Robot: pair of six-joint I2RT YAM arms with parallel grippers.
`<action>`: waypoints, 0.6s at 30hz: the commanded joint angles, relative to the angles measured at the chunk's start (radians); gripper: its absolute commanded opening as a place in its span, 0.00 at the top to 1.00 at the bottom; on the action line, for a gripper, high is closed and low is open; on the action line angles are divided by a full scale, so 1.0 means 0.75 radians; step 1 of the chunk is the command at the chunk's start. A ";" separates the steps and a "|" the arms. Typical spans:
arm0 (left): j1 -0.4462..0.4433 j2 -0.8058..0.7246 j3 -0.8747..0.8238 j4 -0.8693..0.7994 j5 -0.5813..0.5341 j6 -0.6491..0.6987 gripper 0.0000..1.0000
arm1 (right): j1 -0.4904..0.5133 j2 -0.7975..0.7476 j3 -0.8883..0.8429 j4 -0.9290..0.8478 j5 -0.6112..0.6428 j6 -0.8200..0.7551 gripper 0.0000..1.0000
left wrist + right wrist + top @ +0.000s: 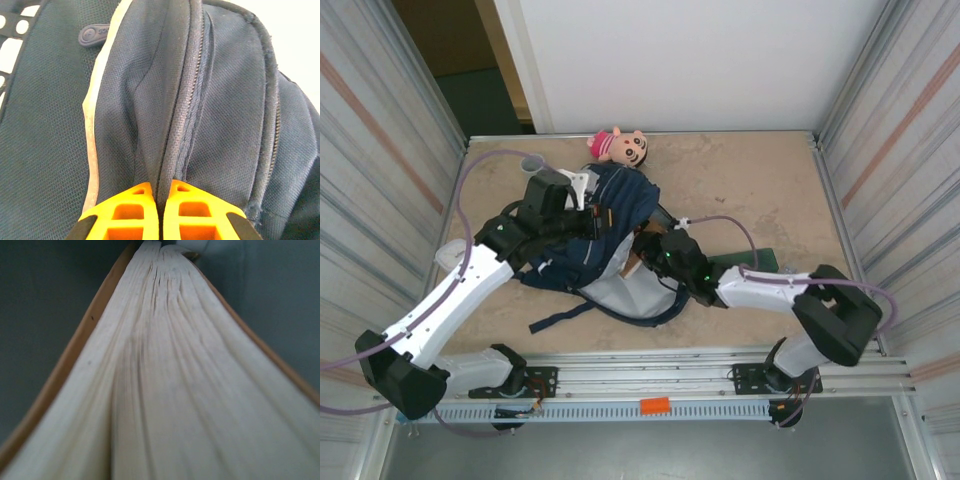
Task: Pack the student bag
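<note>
The navy student bag [625,200] lies in the middle of the table, its grey-lined mouth [620,295] gaping toward the arms. My left gripper [590,208] is at the bag's upper side. In the left wrist view its orange fingers [135,210] are shut on a fold of the bag [225,100] along the zipper edge. My right gripper [646,254] is at the bag's mouth, shut on a book [634,264]. The right wrist view looks straight along that book's cream page edges [165,365] between brown covers, with dark bag fabric on either side.
A doll with pink clothes [618,146] lies at the table's far edge, just behind the bag. A dark green flat item [760,260] lies under the right forearm. Loose bag straps [560,318] trail toward the near rail. Metal walls close in both sides.
</note>
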 commanded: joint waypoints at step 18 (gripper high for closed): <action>0.186 -0.073 0.018 0.089 0.213 0.253 1.00 | -0.072 0.190 0.126 0.066 -0.187 -0.110 0.95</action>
